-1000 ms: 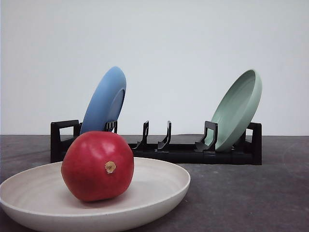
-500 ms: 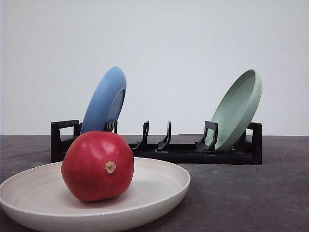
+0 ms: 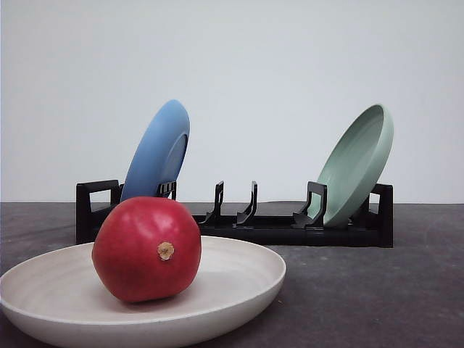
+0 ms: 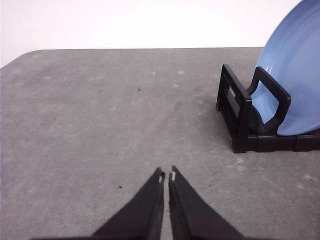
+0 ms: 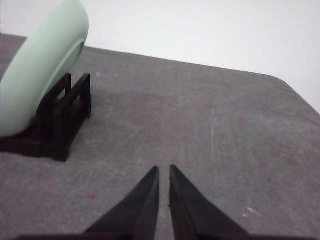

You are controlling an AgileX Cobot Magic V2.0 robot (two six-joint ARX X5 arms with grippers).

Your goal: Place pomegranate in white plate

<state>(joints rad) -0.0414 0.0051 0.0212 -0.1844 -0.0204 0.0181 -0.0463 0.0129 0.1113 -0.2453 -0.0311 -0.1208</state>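
Where the front view looks across your table (image 3: 377, 290), the pomegranate (image 3: 146, 249) sits inside the white plate (image 3: 239, 279), at about the plate's middle, resting on the plate's floor with its tan stem nub facing the camera. Nothing grips it. Behind the plate stands a black dish rack (image 3: 275, 228). A blue plate (image 3: 158, 152) leans in its left end, a pale green plate (image 3: 357, 165) in its right end, both tilted, with the slots between them bare.

Your left gripper (image 4: 166, 176) hangs over bare grey tabletop, its two dark fingers drawn together with only a thin slit between the tips, holding nothing. The rack's end and the blue plate (image 4: 295, 75) stand off to one side, well apart from the tips.

Your right gripper (image 5: 164, 170) reads the same: fingers nearly together, a narrow gap, nothing between them, above bare table. The pale green plate (image 5: 42, 65) and the rack end (image 5: 65, 117) sit apart from it.
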